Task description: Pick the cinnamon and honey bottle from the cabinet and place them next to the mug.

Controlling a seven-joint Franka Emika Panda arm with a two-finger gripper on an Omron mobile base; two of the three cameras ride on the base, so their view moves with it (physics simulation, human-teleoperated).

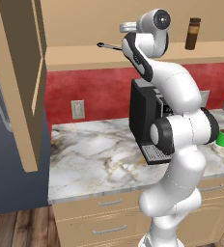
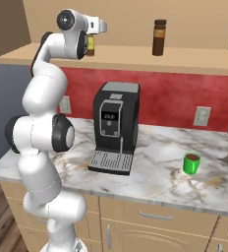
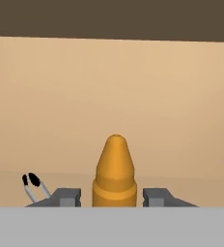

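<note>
While I reach up into the cabinet [image 2: 194, 64], my gripper [image 3: 111, 197] sits around the honey bottle [image 3: 114, 173], one fingertip [image 3: 65, 197] at nine o'clock of its neck and the other at three o'clock. My jaws stand close on either side of the bottle, yet a thin gap shows on each side in the hand view, so I cannot tell whether they truly clasp it. Its pointed orange nozzle stands upright between them, against the tan back wall. At the bottle's eight o'clock in that view lies a small wire utensil [image 3: 33, 185] with a dark tip, resting on the shelf.

From the right base view, the honey bottle peeks out just behind my wrist on the shelf, and the cinnamon [image 2: 158, 37] stands upright at its three o'clock, well apart. Below, on the marble desk [image 2: 155, 170], a black coffee machine [image 2: 116, 125] stands, with the green mug [image 2: 191, 163] at its four o'clock, apart from it.
</note>
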